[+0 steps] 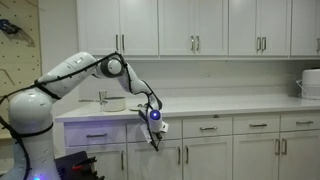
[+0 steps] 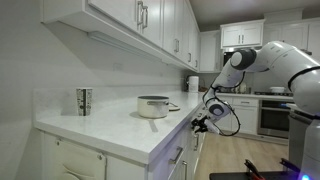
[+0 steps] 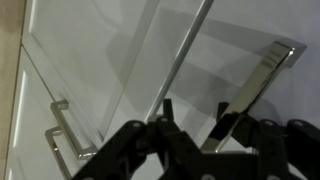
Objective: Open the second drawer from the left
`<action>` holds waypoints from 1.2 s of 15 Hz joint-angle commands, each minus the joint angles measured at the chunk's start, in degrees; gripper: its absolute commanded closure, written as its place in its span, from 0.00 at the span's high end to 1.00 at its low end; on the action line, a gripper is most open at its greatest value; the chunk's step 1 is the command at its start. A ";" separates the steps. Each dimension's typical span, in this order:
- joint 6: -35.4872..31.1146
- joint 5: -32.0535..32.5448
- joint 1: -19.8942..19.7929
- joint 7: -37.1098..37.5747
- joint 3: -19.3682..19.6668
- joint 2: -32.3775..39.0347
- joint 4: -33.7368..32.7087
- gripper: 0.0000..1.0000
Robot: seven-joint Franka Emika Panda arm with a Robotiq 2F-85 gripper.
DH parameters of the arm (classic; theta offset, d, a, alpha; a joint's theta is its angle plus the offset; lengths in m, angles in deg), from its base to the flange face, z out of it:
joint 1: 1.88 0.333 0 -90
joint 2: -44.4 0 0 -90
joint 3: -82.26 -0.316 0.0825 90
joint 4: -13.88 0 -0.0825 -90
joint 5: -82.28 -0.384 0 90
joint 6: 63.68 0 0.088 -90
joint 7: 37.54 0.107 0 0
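The gripper [image 1: 153,133] hangs under the counter edge, against the front of the second drawer from the left [image 1: 174,127]. In the wrist view its fingers [image 3: 166,112] stand spread, with the drawer's silver handle [image 3: 262,78] seemingly just beside one, ungripped.

One arm [image 1: 80,70]. Five drawers [image 1: 208,127] sit in a row under the counter [image 2: 110,125] — four of their short handles show, and the arm's wrist glows blue. Up top there are seven door handles [image 1: 193,43] — three pairs and a single one. On the counter stand one pot [image 2: 153,105] and one patterned cup [image 2: 84,100]. The wrist view shows three silver handles [image 3: 262,80].
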 commanded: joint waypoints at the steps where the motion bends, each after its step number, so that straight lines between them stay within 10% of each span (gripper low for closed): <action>1: -2.58 1.30 1.43 3.01 -0.08 -2.10 -0.14 0.19; 4: -3.56 1.61 1.94 4.04 -0.01 -3.54 1.50 0.00; 18: -8.14 6.34 2.41 14.09 2.19 -9.45 8.93 0.05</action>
